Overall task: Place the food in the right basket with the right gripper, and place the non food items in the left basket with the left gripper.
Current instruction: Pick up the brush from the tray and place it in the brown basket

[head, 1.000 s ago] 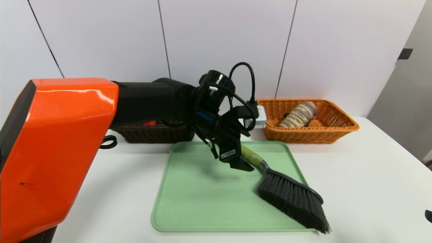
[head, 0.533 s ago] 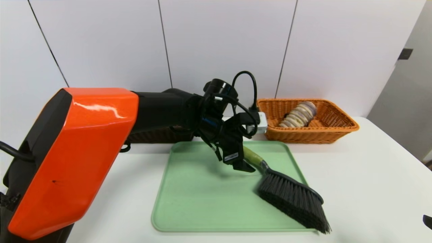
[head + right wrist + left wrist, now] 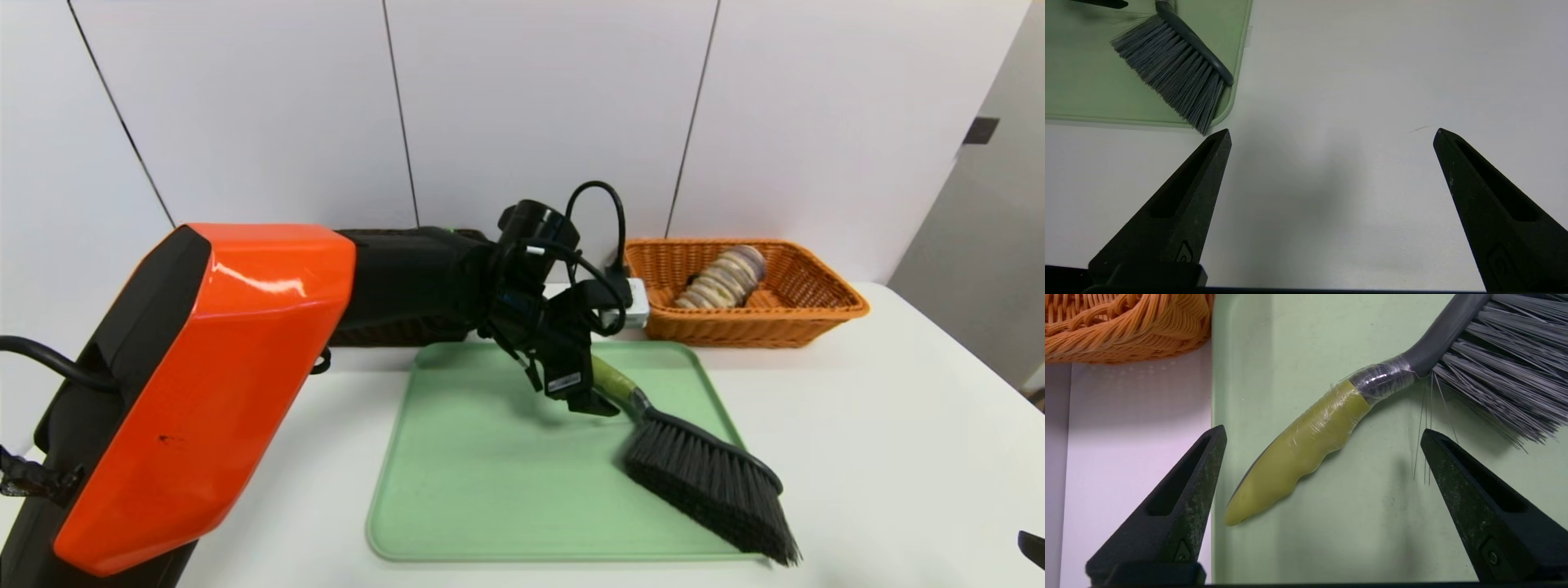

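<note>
White tabletop and green tray (image 3: pixel 490 490) are seen beneath the spread, empty left gripper (image 3: pixel 1323 457), between whose jaws the light, stiff hand brush (image 3: pixel 702 482) is best gripped by its film-wrapped, likely slippery olive handle (image 3: pixel 1306 445).

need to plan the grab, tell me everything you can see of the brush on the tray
The brush is a hand brush with an olive-green handle wrapped in clear film, a dark grey neck and long dark bristles. It lies flat and diagonal on the green tray, bristle tips overhanging the tray's near right corner. The open left end effector straddles the handle without touching it.
</note>
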Robot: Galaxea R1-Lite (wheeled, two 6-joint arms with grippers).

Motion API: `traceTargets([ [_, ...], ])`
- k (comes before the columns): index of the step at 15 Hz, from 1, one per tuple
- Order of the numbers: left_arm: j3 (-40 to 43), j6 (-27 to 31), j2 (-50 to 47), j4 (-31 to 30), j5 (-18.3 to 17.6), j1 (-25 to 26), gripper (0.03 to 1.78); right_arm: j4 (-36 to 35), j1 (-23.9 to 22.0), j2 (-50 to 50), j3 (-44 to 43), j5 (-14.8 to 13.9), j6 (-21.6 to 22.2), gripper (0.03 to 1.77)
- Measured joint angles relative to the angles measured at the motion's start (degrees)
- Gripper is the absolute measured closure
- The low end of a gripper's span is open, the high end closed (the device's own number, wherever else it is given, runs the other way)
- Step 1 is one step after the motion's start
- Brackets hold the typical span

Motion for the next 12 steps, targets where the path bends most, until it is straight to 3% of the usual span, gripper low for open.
traceTargets([
  [12,-0.11,-3.75,1.69,-0.06,-1.13,-0.49,0.12,0.05,0.0,-0.96,1.83,0.0,-0.09,0.09],
])
